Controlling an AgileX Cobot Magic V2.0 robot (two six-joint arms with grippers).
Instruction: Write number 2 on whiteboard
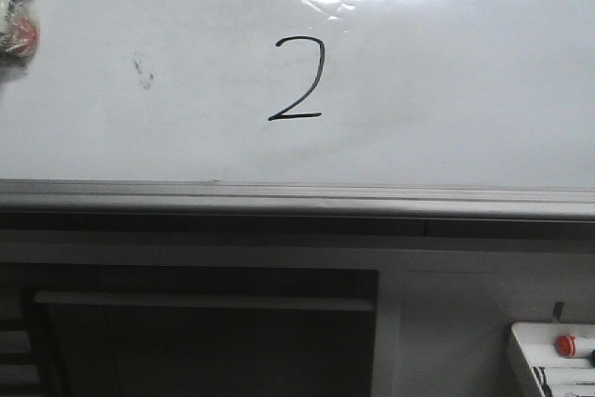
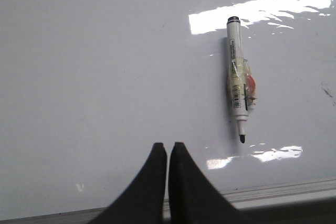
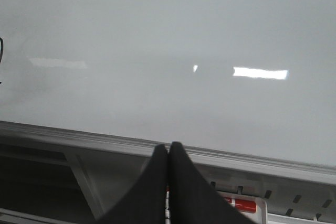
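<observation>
While both sets of jaws rest closed and empty, the 2 [image 1: 297, 79] sits complete mid-whiteboard [image 1: 446, 90]. An uncapped marker [image 2: 239, 80] lies ahead of the left jaws; a careless sweep could smear fresh ink.

1. The whiteboard [image 1: 446, 90] is the surface, glossy white, with a grey metal rail along its near edge.
2. The number 2 [image 1: 297, 79] is drawn in thin black near its middle.
3. A marker [image 2: 239, 87] lies uncapped on it, well left of the digit.
4. Dark smudge specks [image 1: 142, 70] sit between them.
</observation>
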